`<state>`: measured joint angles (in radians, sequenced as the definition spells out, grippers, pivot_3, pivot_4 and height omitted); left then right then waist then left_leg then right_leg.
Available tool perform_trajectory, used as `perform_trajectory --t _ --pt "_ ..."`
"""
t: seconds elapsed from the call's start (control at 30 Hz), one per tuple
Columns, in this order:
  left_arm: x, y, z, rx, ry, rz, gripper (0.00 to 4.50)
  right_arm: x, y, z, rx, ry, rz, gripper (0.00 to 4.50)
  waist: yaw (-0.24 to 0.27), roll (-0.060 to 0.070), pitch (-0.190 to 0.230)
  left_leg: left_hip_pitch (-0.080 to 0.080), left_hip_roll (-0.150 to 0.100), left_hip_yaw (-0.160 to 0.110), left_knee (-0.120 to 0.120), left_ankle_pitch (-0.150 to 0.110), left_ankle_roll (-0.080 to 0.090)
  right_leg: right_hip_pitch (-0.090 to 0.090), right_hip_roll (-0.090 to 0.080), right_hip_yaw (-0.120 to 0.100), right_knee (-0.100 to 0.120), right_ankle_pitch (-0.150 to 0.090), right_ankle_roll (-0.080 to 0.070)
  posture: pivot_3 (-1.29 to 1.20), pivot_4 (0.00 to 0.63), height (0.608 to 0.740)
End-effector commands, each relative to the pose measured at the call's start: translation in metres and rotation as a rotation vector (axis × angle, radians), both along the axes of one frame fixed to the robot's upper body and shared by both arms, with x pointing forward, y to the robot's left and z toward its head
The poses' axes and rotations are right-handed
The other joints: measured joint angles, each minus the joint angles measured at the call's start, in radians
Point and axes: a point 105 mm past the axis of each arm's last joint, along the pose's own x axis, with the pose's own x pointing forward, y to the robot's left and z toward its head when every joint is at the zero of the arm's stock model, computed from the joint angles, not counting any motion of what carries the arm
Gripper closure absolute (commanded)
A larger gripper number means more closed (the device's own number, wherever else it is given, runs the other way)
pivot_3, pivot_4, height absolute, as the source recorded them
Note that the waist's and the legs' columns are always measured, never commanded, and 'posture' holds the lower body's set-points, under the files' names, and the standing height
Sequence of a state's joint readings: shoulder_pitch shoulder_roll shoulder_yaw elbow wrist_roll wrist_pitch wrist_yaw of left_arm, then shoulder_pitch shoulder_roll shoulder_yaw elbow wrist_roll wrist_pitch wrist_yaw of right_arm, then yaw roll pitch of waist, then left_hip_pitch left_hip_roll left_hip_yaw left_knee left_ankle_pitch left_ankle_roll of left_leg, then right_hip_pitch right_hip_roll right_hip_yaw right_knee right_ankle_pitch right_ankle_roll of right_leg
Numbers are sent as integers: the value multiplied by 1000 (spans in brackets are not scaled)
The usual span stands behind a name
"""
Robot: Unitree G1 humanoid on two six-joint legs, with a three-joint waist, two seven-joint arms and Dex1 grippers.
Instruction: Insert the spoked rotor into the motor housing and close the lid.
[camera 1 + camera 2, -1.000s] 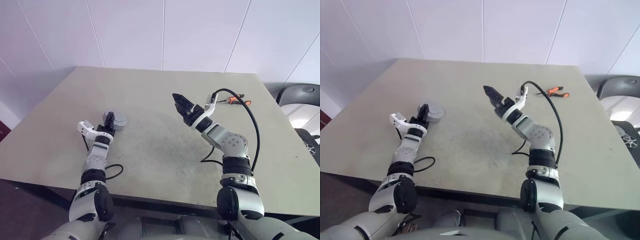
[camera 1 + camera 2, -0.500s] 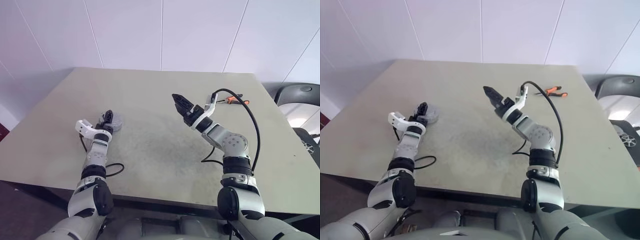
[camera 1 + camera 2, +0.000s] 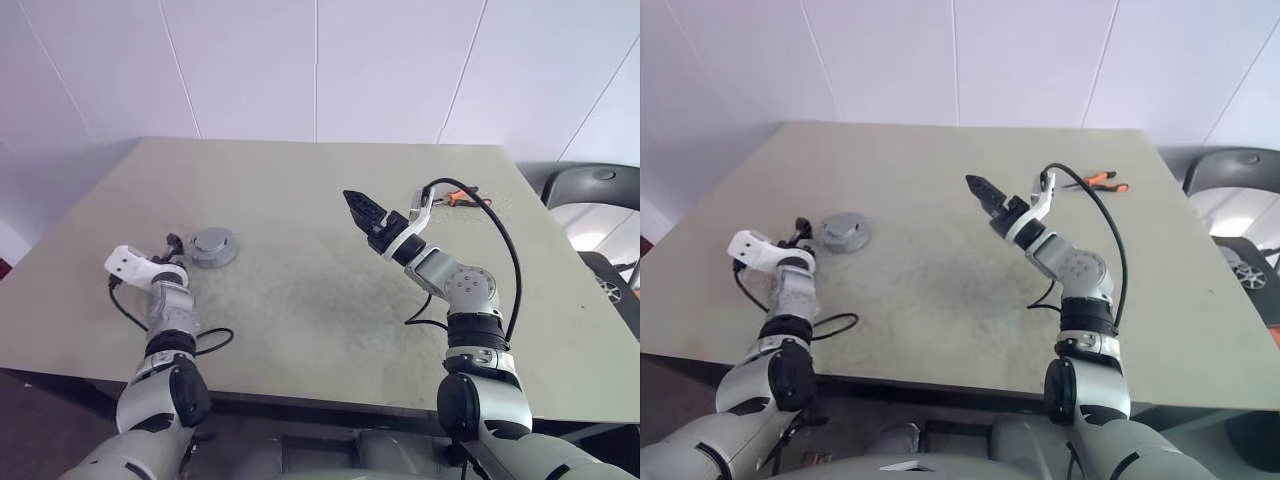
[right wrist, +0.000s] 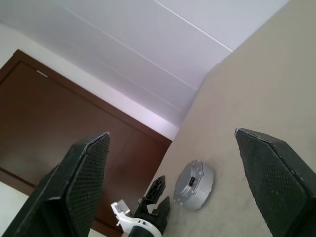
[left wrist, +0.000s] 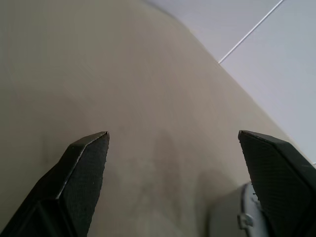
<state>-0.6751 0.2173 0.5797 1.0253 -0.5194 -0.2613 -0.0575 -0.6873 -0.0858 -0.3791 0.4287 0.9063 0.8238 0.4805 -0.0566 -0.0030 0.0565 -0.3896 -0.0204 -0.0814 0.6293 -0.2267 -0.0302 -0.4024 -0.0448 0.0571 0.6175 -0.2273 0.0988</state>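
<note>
Where the table [image 3: 300, 200] lies bare | motor housing [image 3: 213, 246] near left gripper [image 3: 168, 247] | pliers [image 3: 463, 199] far right.

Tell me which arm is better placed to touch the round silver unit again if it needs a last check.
Left. The left gripper sits open right beside the closed motor housing on the table. The right gripper hangs raised above mid-table, well away from it.

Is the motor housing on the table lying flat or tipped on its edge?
Lying flat. The motor housing rests on the table with its round lidded face up, beside the open left hand, untouched.
</note>
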Motion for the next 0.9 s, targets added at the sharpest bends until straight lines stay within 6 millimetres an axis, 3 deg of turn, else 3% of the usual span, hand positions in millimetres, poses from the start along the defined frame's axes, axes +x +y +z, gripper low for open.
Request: perform_trajectory --t 0.03,0.1,0.27,0.47,0.73,0.9 --pt "10 -6 41 175 -128 -74 229 0 1 9 9 -36 8 268 8 0 0 0 0 0 0 0 0 0 0 0 -1 0 0 0 0 740" --pt "13 -14 52 229 -176 -130 639 0 2 9 11 -36 11 268 14 0 0 -1 0 1 0 0 0 0 0 0 -2 0 0 0 0 740" --pt "15 -31 67 407 -217 -261 2271 -3 7 7 4 -40 28 268 14 0 0 -1 0 1 -1 0 0 0 0 0 -2 0 0 0 0 740" --pt "18 -47 59 451 -160 -372 4323 -3 9 11 -19 -55 45 268 13 0 0 0 0 0 0 0 0 0 0 0 -1 0 0 0 0 740" --pt "23 -52 53 497 -81 -417 4415 -4 10 14 -35 -68 51 268 13 0 0 0 0 0 0 0 0 0 0 0 -1 0 0 0 0 740" --pt "32 -47 43 459 71 -386 4415 -5 12 16 -44 -74 58 268 13 0 0 0 0 0 0 0 0 0 0 0 0 0 0 0 0 740"
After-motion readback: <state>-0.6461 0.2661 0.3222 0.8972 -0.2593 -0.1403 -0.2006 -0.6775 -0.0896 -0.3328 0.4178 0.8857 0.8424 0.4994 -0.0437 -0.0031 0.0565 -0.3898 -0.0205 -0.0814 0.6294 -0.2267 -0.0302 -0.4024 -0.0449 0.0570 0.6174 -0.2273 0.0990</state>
